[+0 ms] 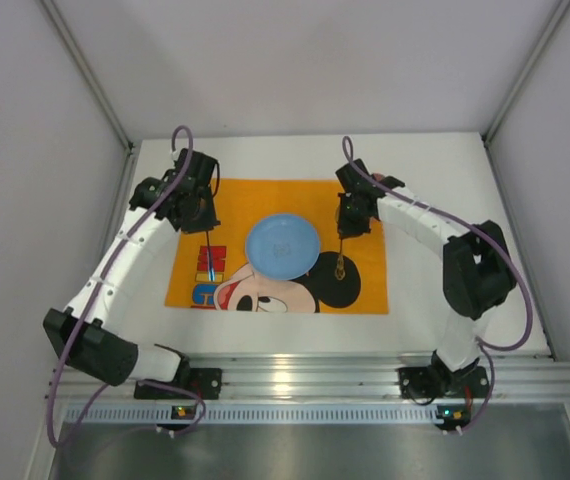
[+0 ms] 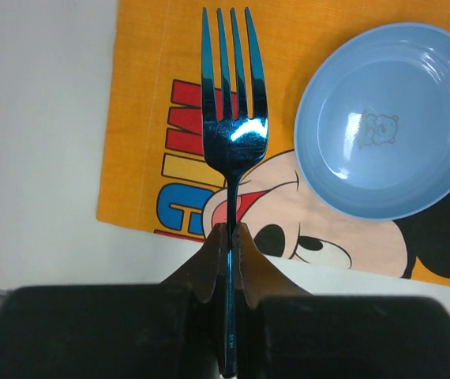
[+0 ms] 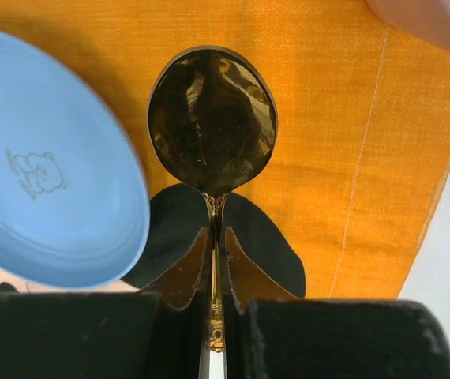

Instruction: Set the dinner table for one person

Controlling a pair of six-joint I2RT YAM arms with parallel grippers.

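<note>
A light blue plate (image 1: 282, 245) sits in the middle of the orange Mickey Mouse placemat (image 1: 365, 205) on the white dinner table (image 1: 435, 160). My left gripper (image 1: 205, 222) is shut on the handle of a dark blue fork (image 2: 233, 118), held over the mat left of the plate (image 2: 387, 118), tines pointing at the far side. My right gripper (image 1: 347, 228) is shut on the handle of a gold spoon (image 3: 211, 118), held over the mat right of the plate (image 3: 43, 174), bowl toward the far side.
Silver aluminium rails (image 1: 295, 375) run along the table's near edge by the arm bases. Grey walls enclose the left, back and right sides. A bare white strip of table (image 1: 510, 250) lies right of the mat.
</note>
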